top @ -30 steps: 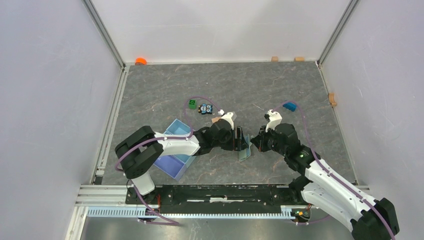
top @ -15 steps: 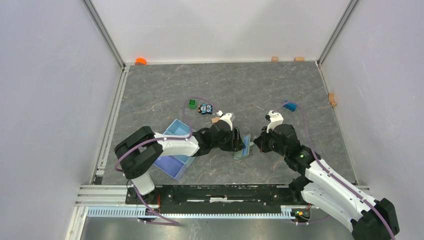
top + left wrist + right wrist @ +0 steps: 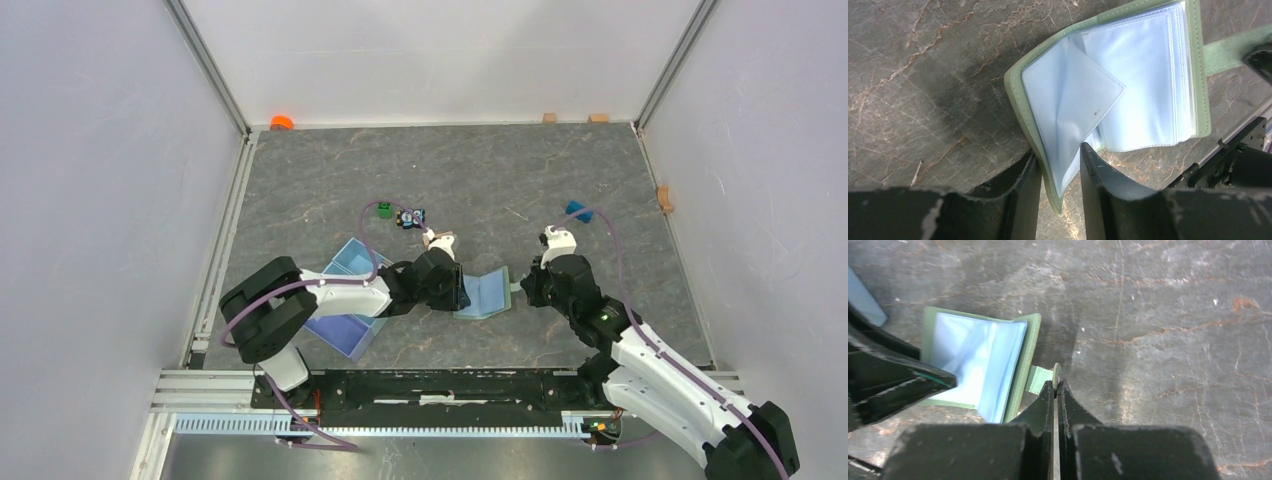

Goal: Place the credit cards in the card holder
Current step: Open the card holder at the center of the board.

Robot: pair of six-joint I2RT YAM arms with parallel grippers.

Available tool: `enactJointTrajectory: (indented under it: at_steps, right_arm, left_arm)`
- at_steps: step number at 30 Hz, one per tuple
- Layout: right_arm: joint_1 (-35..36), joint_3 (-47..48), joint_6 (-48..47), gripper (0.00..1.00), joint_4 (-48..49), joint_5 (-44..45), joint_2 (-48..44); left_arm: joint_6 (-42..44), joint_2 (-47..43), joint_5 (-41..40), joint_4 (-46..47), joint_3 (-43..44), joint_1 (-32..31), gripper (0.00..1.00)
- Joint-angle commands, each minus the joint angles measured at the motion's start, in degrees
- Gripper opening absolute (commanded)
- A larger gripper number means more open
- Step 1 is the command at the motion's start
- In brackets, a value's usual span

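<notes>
The sage-green card holder (image 3: 486, 293) lies spread open on the table between my two grippers, its pale blue sleeves (image 3: 1128, 75) facing up. My left gripper (image 3: 458, 290) is at its left side. In the left wrist view the left gripper (image 3: 1059, 152) is closing on the left cover leaf and one sleeve. My right gripper (image 3: 522, 288) is at its right side. In the right wrist view the right gripper (image 3: 1055, 384) is shut on the green snap tab (image 3: 1040, 379). No credit cards show in any view.
A light blue tray (image 3: 345, 300) sits under my left arm. A green cube (image 3: 384, 210) and a small dark toy (image 3: 411, 216) lie behind the card holder. A blue piece (image 3: 578, 211) lies at the right. Small blocks sit along the far and right walls.
The card holder stood nearly closed on edge between the grippers. It now lies opened flat. My grippers have drawn apart, the left one leftward and the right one rightward.
</notes>
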Motion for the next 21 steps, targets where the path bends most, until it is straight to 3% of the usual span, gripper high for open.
enactJointTrajectory:
  at_steps: [1,5,10,13,17,21]
  right_arm:
    - [-0.09,-2.75,1.08,0.0,2.43,4.12,0.71]
    - [-0.08,-3.06,1.05,0.17,2.81,3.87,1.19]
    - [-0.08,-3.56,1.64,0.46,2.42,3.13,-2.18]
    - [-0.11,-2.62,1.94,0.56,1.98,0.5,-4.93]
    - [-0.03,0.31,1.35,0.57,1.21,-4.04,-7.78]
    - [-0.05,1.14,1.73,0.47,4.37,-12.22,-9.69]
  left_arm:
    - [2.17,-2.57,-0.93,-0.18,0.07,-0.06,0.36]
    - [2.17,-1.74,1.41,0.61,0.51,-0.07,0.31]
    - [1.11,-1.38,3.1,0.61,0.45,0.1,0.23]
    - [0.0,-1.04,3.99,1.19,0.54,0.19,0.2]
    - [-0.56,-0.42,6.59,3.67,0.62,0.19,0.19]
    - [0.23,0.6,10.37,5.88,1.24,0.19,0.19]
